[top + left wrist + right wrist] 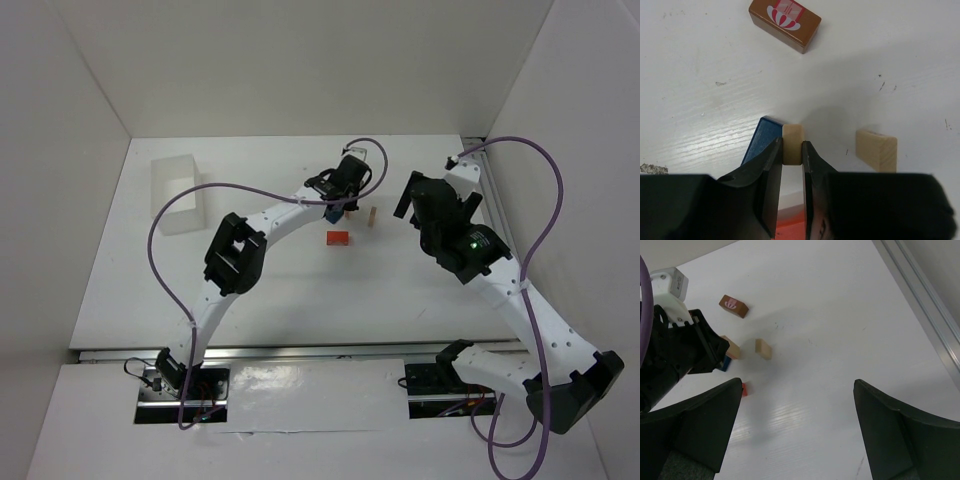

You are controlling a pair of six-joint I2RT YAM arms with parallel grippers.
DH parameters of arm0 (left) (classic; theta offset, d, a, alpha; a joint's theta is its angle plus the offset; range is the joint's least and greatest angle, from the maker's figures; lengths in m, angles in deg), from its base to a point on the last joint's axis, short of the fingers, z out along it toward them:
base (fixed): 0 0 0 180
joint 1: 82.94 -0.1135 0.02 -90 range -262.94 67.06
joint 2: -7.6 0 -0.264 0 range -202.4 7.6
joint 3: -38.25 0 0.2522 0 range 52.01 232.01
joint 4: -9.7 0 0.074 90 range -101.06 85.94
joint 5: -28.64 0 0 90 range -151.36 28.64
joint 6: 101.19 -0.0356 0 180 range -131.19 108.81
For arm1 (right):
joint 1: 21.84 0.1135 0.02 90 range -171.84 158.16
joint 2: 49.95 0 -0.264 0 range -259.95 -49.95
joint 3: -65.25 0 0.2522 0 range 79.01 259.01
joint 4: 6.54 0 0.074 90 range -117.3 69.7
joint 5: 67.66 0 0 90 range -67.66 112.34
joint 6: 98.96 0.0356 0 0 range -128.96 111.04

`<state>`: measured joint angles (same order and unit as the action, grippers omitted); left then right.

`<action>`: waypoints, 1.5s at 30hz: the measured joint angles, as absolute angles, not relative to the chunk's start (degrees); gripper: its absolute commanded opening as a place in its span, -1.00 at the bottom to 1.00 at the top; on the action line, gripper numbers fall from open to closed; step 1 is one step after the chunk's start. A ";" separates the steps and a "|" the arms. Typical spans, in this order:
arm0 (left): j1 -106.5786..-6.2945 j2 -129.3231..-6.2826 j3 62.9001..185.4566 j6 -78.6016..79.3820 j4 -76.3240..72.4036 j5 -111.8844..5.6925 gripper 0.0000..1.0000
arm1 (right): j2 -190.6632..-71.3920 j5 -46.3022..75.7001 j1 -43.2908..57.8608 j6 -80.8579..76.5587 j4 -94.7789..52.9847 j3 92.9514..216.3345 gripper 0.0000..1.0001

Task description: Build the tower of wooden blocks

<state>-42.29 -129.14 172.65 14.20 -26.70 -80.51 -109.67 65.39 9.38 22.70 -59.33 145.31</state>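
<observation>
My left gripper (792, 151) is shut on a small pale wood block (792, 142). It holds the block right beside a blue block (761, 142) that lies on the table; I cannot tell whether the two touch. A brown block (785, 22) with a red and white picture lies farther off. A second pale block (877, 149) lies to the right. An orange-red block (790, 227) shows below the fingers. In the top view the left gripper (337, 207) is at table centre, with the orange-red block (338, 238) and pale block (371, 216) nearby. My right gripper (800, 430) is open and empty, above bare table.
A translucent white tub (175, 193) stands at the back left. A metal rail (920, 300) runs along the table's right edge. White walls close in the table on three sides. The right gripper (432, 195) hovers right of the blocks.
</observation>
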 measured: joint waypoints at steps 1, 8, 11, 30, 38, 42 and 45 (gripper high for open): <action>-42.27 -129.14 172.65 14.20 -26.70 -80.38 -1.00 | -109.74 65.15 9.38 22.72 -59.33 145.31 0.98; -41.22 -129.17 173.00 14.18 -26.87 -79.20 -1.00 | -110.17 64.78 8.97 22.72 -59.33 145.31 0.98; -40.61 -129.28 174.46 14.15 -27.46 -79.09 -1.00 | -110.17 64.71 8.77 22.70 -59.33 145.31 0.98; -38.38 -132.42 177.28 12.69 -28.53 -83.64 -0.99 | -110.17 63.92 7.87 22.72 -59.33 145.31 0.98; -38.60 -132.58 177.28 12.71 -28.51 -83.44 -0.19 | -110.17 63.57 7.87 22.72 -59.33 145.31 0.98; -38.60 -132.58 177.28 12.60 -28.51 -83.14 0.19 | -110.17 63.49 7.87 22.72 -59.33 145.31 0.98; -38.60 -132.58 177.28 12.78 -28.51 -83.09 0.26 | -110.17 63.49 7.87 22.72 -59.33 145.31 0.98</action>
<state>-38.60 -132.58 177.28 12.78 -28.51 -83.09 -110.17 63.49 7.87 22.72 -59.33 145.31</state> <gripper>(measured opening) 0.605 0.990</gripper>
